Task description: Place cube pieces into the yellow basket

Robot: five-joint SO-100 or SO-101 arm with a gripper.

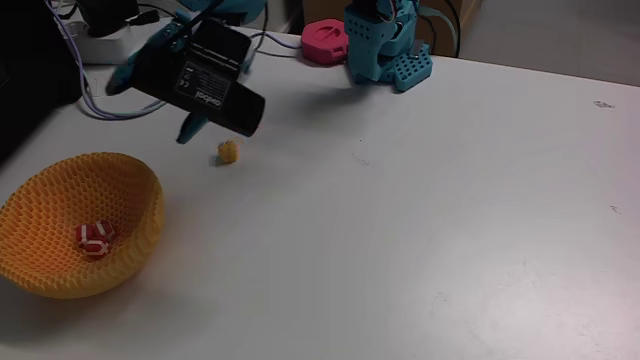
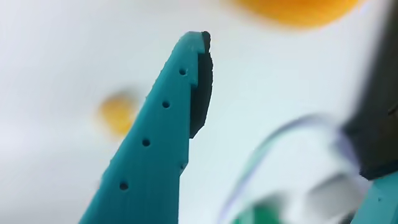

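Observation:
The yellow basket (image 1: 120, 190) stands at the lower left of the fixed view, with red-and-white striped cube pieces (image 1: 95, 238) lying inside it. A small bumpy yellow cube (image 1: 228, 151) sits on the white table right of the basket. My gripper (image 1: 147, 113) hovers above the table just left of that cube, open and holding nothing; a black camera body (image 1: 212, 82) rides on it. In the wrist view a teal finger (image 2: 161, 124) with a black pad crosses the middle. The yellow cube (image 2: 118, 115) is a blur to its left, and the basket (image 2: 292, 9) a blur at the top.
A pink disc (image 1: 323, 40) and a teal arm base (image 1: 385, 45) stand at the table's far edge. A white power strip (image 1: 105, 45) with purple cables lies at the back left. The white table (image 1: 420, 230) stretches to the right.

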